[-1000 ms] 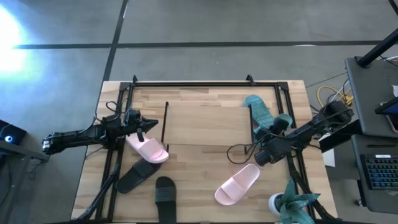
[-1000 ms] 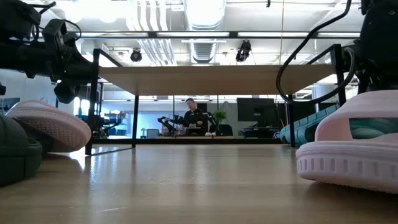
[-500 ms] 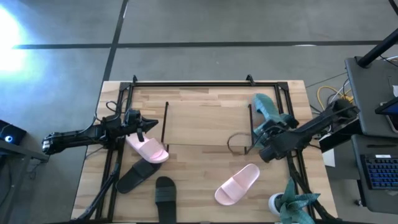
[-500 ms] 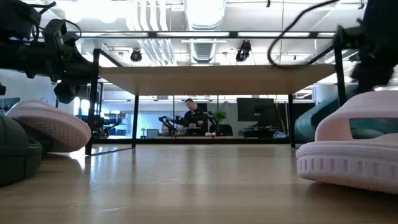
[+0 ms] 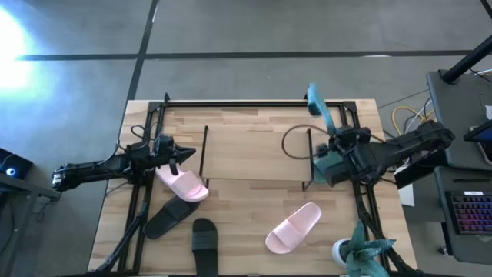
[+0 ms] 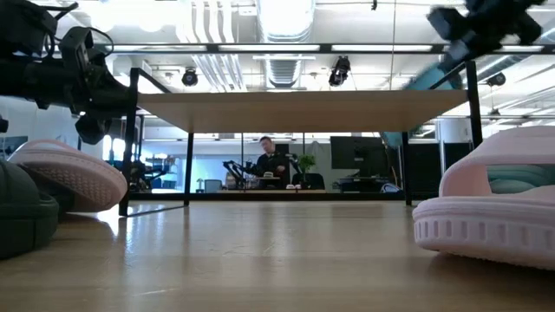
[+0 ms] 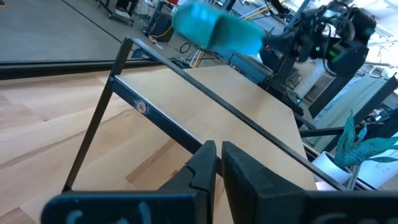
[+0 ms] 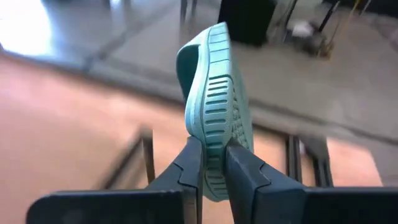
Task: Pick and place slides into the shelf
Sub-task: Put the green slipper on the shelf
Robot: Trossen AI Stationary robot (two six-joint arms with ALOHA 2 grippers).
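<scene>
A teal-green slide (image 8: pixel 217 106) is gripped edge-on between the fingers of the right pincer (image 8: pixel 213 167), sole turned to one side; in the high view this teal-green slide (image 5: pixel 317 104) is seen raised at the upper right of the frame, over the far rail of the large black tube frame (image 5: pixel 231 103), with the right pincer (image 5: pixel 332 150) just below it; in the low view it shows only as a blur at the upper right (image 6: pixel 429 76). The shelf (image 5: pixel 257 154) is seen in the centre of the high view, its light wood board bare; a pale pink slide (image 5: pixel 293 227) lies on the surface (image 5: pixel 246 231) at lower right, apart from the shelf; a second pale pink slide (image 5: pixel 182 184) lies at centre left, just beside the shelf's left rod; two black slides (image 5: pixel 169 218) (image 5: pixel 204 242) are seen at lower left. The left pincer (image 5: pixel 175 156) is held closed and empty above the second pale pink slide, its fingers (image 7: pixel 208 165) pressed together. A person (image 6: pixel 270 161) is seated far behind the surface in the low view.
</scene>
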